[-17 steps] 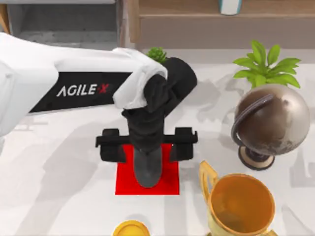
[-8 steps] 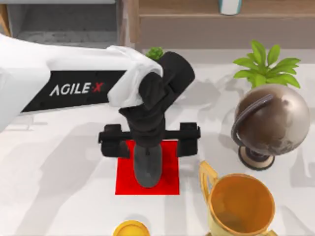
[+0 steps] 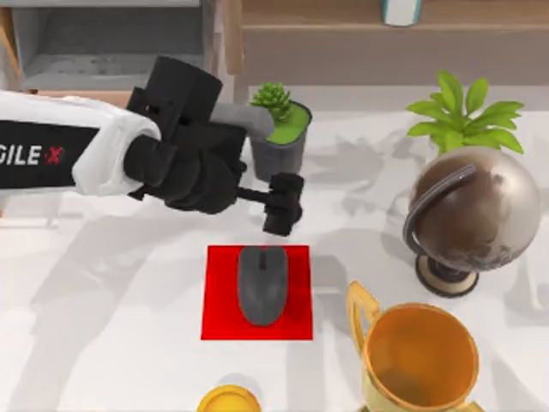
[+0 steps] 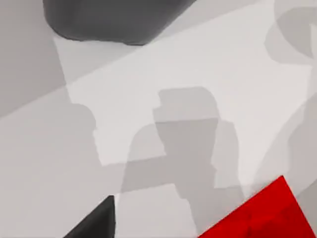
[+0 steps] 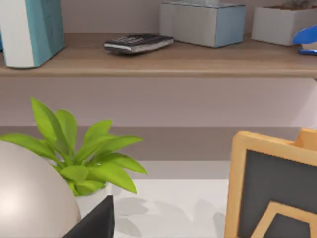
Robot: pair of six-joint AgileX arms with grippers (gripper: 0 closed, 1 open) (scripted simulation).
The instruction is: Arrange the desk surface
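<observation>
Hovering above the desk surface (image 3: 111, 292): left pincer (image 3: 279, 203), beside the mouse (image 3: 261, 284).

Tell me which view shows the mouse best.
The top view: the dark mouse lies whole on the red mat, uncovered. The left wrist view catches a corner of that mat; the right wrist view faces the shelf.

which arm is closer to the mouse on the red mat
Left. Its end effector hangs just beyond the mouse, toward the small potted plant. The right arm is off by the shelf and leafy plant.
</observation>
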